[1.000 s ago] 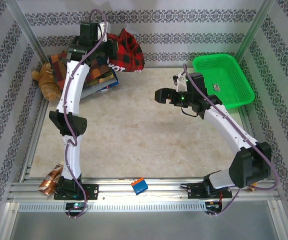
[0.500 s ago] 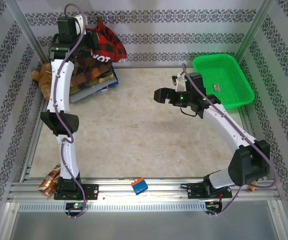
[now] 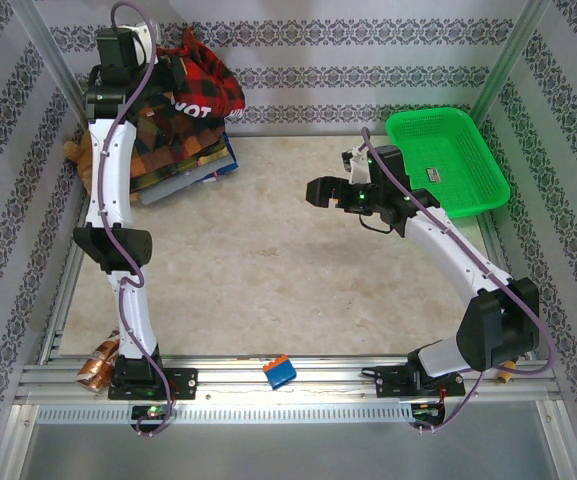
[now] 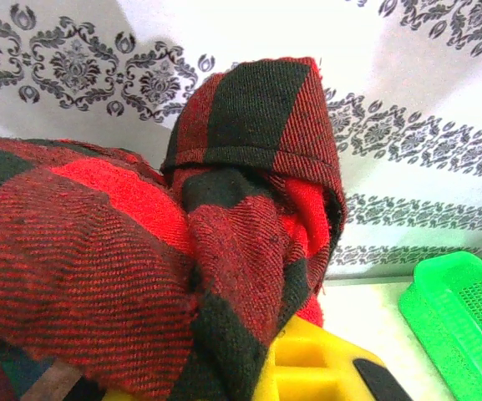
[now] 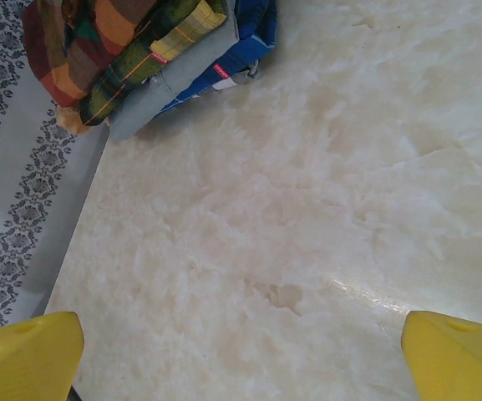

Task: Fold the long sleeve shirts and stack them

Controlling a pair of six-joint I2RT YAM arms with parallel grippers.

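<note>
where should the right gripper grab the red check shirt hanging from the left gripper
Take the loose lower hem by the white lettering of the red check shirt, coming from the open table side on its right. It hangs bunched from the shut left gripper; wall behind, folded stack beneath.

I'm driving two white arms with black joint housings; the left arm [image 3: 111, 190] and right arm [image 3: 455, 262] are each carrying a purple cable [image 3: 368, 133], and the yellow fingers [image 5: 25, 357] are looking wedge-shaped.
</note>
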